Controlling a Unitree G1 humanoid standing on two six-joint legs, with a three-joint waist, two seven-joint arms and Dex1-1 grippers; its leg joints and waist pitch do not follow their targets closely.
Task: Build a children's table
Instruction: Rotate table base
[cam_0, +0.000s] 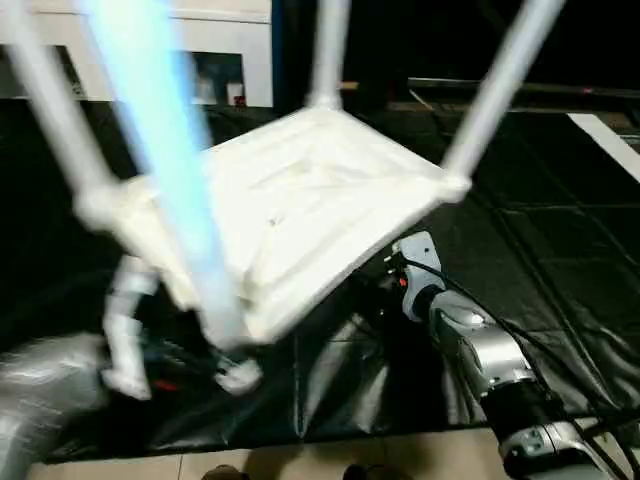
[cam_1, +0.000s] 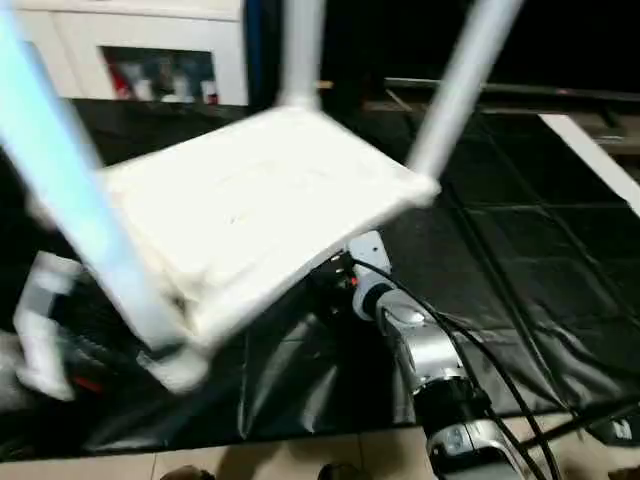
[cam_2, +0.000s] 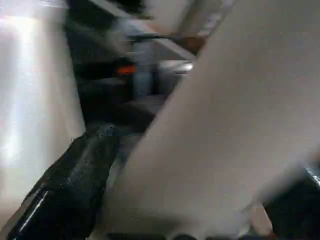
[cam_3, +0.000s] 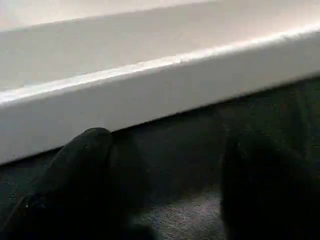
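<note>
The children's table stands upside down and turned at an angle, its white ribbed top (cam_0: 310, 200) flat on the black mat. Four white legs rise from its corners; the nearest leg (cam_0: 165, 140) is blurred and bluish, and another leg (cam_0: 500, 80) stands at the right corner. My left gripper (cam_2: 185, 200) is at the table's near left corner, its black fingers (cam_2: 75, 175) spread wide with the nearest leg between them. My right gripper (cam_3: 170, 180) sits low beside the right edge of the top (cam_3: 150, 100), open, with just mat between its fingers. The right forearm (cam_0: 480, 350) reaches in from the lower right.
Black mat (cam_0: 560, 260) covers the floor around the table. A white glass-door cabinet (cam_0: 220, 60) stands at the back left. A white strip (cam_0: 605, 140) lies at the far right. Black cables (cam_1: 500, 390) trail along my right forearm. Tan floor (cam_0: 400, 460) runs along the near edge.
</note>
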